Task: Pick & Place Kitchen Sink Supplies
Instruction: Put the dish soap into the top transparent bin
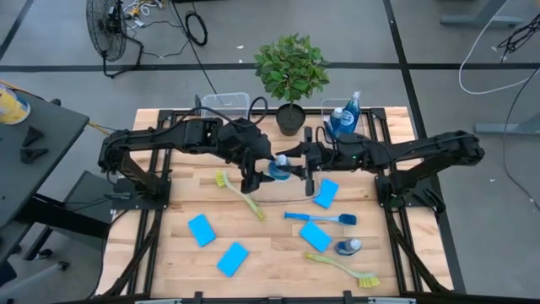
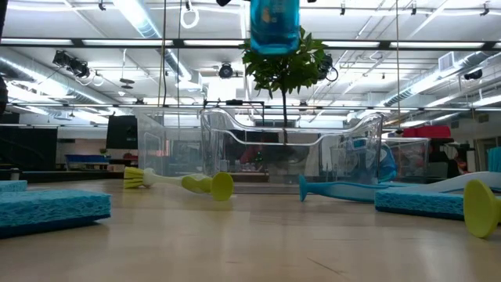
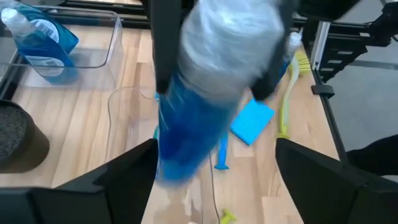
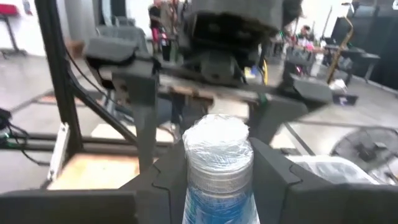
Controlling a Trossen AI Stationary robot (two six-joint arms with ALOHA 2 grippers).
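Hanging seemingly upright: bottle [image 2: 274, 25] in right pincer [image 1: 295, 165].

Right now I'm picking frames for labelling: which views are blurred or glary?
Left wrist view: the bottle is smeared by motion blur. Right wrist view: soft all over, background washed out. Low view: ceiling lights glare, near sponge soft. High view: sharp, evenly lit.

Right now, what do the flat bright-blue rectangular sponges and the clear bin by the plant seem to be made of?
The flat bright-blue rectangular sponges look like soft porous foam with a matte, rough, pitted side. The clear bin looks like hard glossy plastic: things behind it show through, and its rim catches light.
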